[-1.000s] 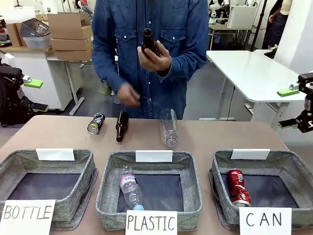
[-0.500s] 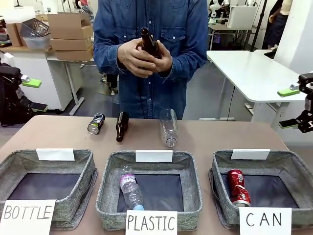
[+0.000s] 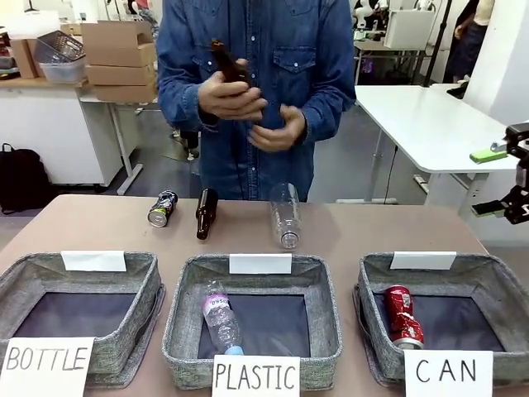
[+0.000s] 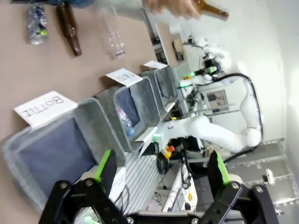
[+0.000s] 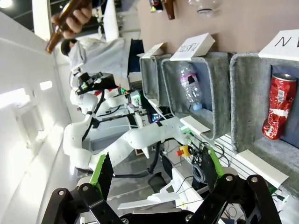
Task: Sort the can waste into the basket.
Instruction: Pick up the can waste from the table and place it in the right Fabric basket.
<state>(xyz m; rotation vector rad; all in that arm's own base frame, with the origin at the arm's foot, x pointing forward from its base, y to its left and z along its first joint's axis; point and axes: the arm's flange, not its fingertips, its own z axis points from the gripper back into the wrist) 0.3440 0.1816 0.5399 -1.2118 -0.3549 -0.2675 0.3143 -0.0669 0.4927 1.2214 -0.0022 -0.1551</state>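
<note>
While looking across the table from the front, find the right gripper off the table's edge at 3 o'clock, green pads spread wide with nothing held between. From its own wrist camera, the same: fingers fully parted, gripping nothing. From the other wrist camera, see the left gripper likewise gaping and empty.

Find the red can lying on its side on the dark bottom of the CAN basket, at 4 o'clock in the front view, close to that basket's 9 o'clock wall. Find the dark can on its side on the bare table at 10 o'clock, well apart from that basket. Just beside it, toward 3 o'clock, a brown bottle; farther the same way, a clear plastic bottle, both lying down. At 6 o'clock, inside the PLASTIC basket, a small plastic bottle.

At 12 o'clock, beyond the far edge, a person in a denim shirt: upper hand wrapped around a second brown bottle, held tilted; lower hand open, just below.
</note>
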